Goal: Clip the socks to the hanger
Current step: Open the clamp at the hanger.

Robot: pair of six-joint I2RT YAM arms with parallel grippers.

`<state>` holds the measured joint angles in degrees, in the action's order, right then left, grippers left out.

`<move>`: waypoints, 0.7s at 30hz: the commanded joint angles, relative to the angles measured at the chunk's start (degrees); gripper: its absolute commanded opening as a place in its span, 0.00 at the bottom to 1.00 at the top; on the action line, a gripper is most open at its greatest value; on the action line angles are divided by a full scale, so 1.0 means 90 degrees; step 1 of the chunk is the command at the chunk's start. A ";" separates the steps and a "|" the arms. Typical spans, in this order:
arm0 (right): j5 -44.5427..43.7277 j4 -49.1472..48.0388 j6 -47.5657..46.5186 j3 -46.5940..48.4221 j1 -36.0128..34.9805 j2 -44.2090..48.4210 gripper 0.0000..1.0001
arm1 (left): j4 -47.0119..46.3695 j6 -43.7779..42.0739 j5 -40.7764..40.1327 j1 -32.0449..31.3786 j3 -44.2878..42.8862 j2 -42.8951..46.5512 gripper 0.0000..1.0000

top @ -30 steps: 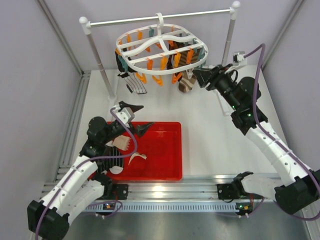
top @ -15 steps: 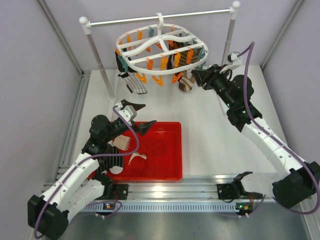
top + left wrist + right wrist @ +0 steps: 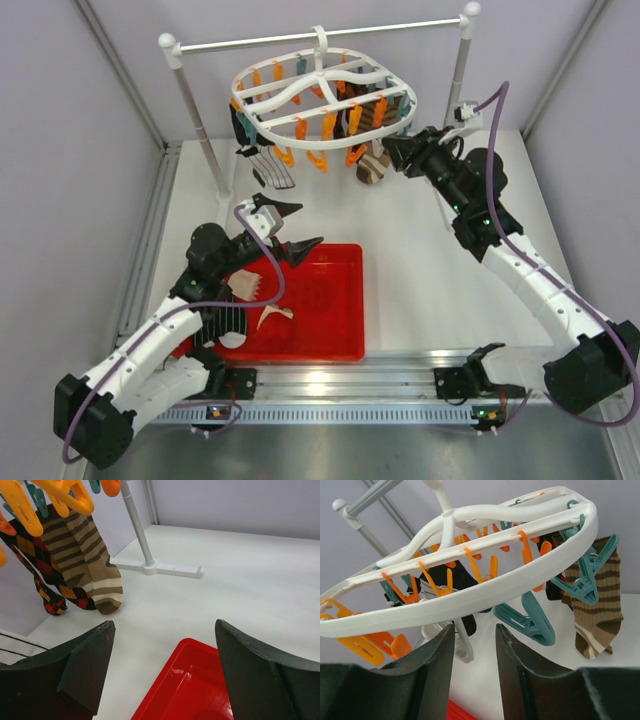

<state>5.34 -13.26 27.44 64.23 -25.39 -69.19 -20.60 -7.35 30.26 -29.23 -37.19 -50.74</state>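
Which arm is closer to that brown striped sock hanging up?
Right. The right arm reaches up beside the brown striped sock; the left arm hangs far off over the red tray.

White table (image 3: 420, 270) with red tray (image 3: 335, 305), rod stand (image 3: 203, 135)

We are seeing the beige sock (image 3: 243, 285) and the black striped sock (image 3: 222, 320) only in part, the left arm (image 3: 160, 335) lying over them; in the left wrist view the red tray (image 3: 190, 680) is running off the bottom edge; orange clips (image 3: 25, 510) are covering the tops of the argyle sock (image 3: 42, 575) and brown striped sock (image 3: 90, 560); in the right wrist view the hanger (image 3: 470, 604) is running off the left edge, its hook (image 3: 440, 495) off the top.
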 commanded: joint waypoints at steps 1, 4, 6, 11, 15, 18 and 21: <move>0.0138 -0.0509 -0.0090 0.0363 -0.0128 0.0002 0.38 | -0.0465 0.0036 -0.0130 -0.0150 -0.0301 -0.0036 0.86; 0.0158 -0.0539 -0.0090 0.0383 -0.0119 -0.0047 0.32 | -0.0484 0.0055 -0.0159 -0.0228 -0.0350 -0.0075 0.86; 0.0217 -0.0558 -0.0080 0.0393 -0.0119 -0.0066 0.25 | -0.0485 0.0055 -0.0188 -0.0257 -0.0379 -0.0124 0.86; 0.0227 -0.0500 -0.0041 0.0442 -0.0128 -0.0076 0.03 | -0.0650 0.0211 -0.0364 -0.0336 -0.0516 -0.0212 0.85; 0.0236 -0.0286 0.0105 0.0539 -0.0138 0.0031 0.00 | -0.0885 0.0338 -0.0870 -0.0569 -0.0799 -0.0436 0.83; 0.0314 -0.0129 0.0339 0.0608 -0.0138 0.0080 0.00 | -0.1040 0.0465 -0.1106 -0.0833 -0.1150 -0.0679 0.78; 0.0353 0.0046 0.0495 0.0734 -0.0177 0.0090 0.00 | -0.1032 0.0436 -0.1126 -0.1165 -0.1463 -0.0875 0.70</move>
<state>7.49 -13.06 29.50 67.05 -25.71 -69.93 -24.69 -4.38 21.98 -37.65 -46.50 -57.69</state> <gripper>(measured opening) 0.011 0.714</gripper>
